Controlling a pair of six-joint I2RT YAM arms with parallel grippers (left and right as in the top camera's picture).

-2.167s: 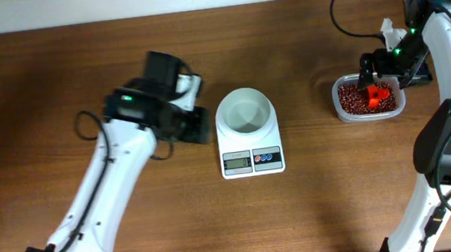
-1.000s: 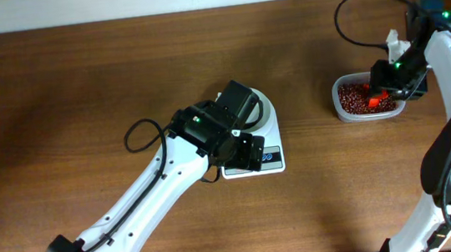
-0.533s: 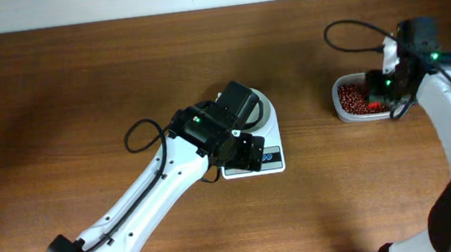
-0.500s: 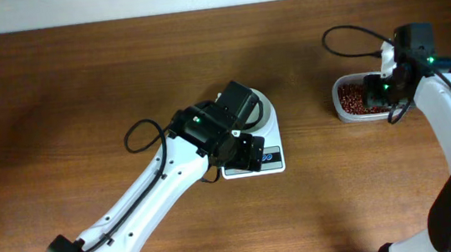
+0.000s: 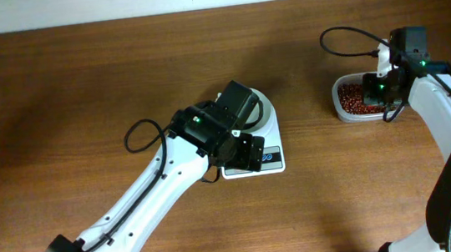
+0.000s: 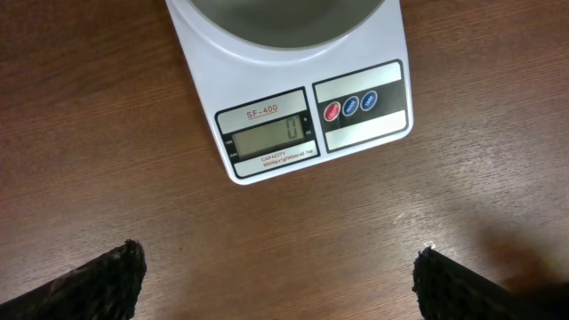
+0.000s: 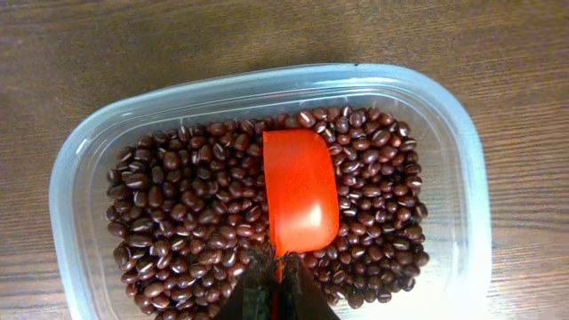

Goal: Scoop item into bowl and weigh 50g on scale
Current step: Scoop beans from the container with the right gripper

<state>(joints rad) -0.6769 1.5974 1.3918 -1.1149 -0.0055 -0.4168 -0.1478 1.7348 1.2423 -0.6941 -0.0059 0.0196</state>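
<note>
The white scale (image 6: pixel 311 120) reads 0 on its display, and the white bowl (image 6: pixel 283 16) stands on it at the top edge of the left wrist view. My left gripper (image 6: pixel 283 283) hangs open over the bare table just in front of the scale, holding nothing. From overhead it (image 5: pixel 245 151) covers the scale's (image 5: pixel 272 160) left front, with the bowl (image 5: pixel 265 110) partly hidden behind the arm. My right gripper (image 7: pixel 276 283) is shut on the handle of an orange scoop (image 7: pixel 300 191), which lies on the dark red-brown beans (image 7: pixel 178 204).
The beans fill a clear plastic tub (image 7: pixel 449 120) at the table's right, seen from overhead as the tub (image 5: pixel 343 107) under my right wrist. A black cable (image 5: pixel 342 36) loops above it. Brown wooden table (image 5: pixel 54 94) stretches to the left.
My right gripper has stayed over the tub and shut on the scoop's handle. The left arm has moved sideways over the scale's front.
</note>
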